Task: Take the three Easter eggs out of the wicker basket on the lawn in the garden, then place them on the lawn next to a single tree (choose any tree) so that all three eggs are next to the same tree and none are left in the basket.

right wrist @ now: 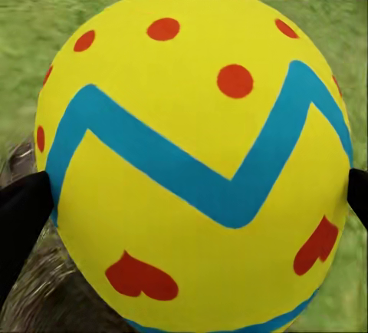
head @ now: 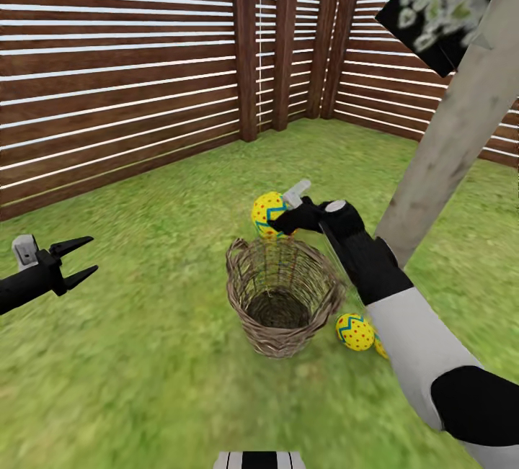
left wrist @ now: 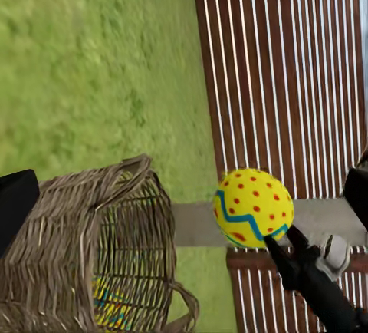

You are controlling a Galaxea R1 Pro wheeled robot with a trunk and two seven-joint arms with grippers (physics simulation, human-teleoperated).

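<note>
Since the wicker basket [head: 282, 296] looks emptied, our right claw [head: 282, 218] grips the last Easter egg [head: 267, 211] above its rim, headed treeward; left claw [head: 81, 260] idles released.

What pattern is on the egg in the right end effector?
Yellow egg with a blue zigzag band and red dots, clearest in the right wrist view.

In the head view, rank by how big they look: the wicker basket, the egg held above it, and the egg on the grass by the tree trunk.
1. Wicker basket, clearly largest.
2. Held egg and egg on the grass: look alike, and both are partly hidden, so no ranking.
</note>
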